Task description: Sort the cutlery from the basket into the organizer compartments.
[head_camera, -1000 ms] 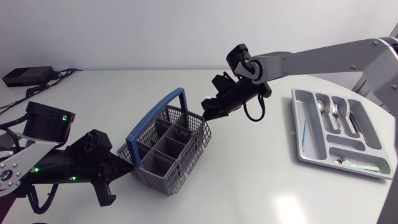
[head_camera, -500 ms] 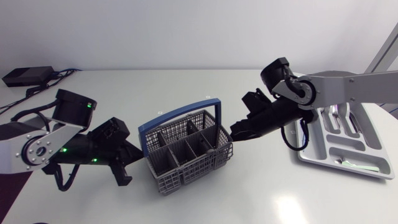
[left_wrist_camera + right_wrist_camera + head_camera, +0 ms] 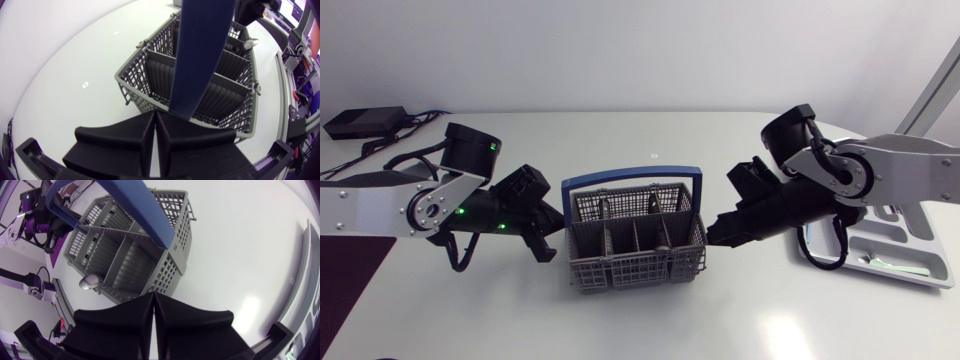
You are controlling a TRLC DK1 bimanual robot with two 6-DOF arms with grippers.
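Note:
The grey cutlery basket point(image 3: 635, 245) with a blue handle point(image 3: 630, 183) stands mid-table. My left gripper point(image 3: 548, 250) is shut and empty, its tip against the basket's left wall. My right gripper point(image 3: 713, 236) is also shut and empty, with its tip at the basket's right wall. In the left wrist view the shut gripper point(image 3: 154, 114) meets the basket point(image 3: 150, 80) under the handle point(image 3: 202, 50). Ahead of the right gripper point(image 3: 153, 296), a spoon bowl point(image 3: 90, 282) shows in a compartment of the basket point(image 3: 125, 255). The grey organizer point(image 3: 840, 265) lies at the far right, mostly hidden by my right arm.
A black box with cables point(image 3: 365, 122) sits at the back left corner. The organizer's front compartment holds a pale green item point(image 3: 900, 266). Open tabletop lies in front of and behind the basket.
The basket has slid to the right and turned square to the table between the two gripper tips. Both arms have moved right with it, the right one drawing back over the organizer.

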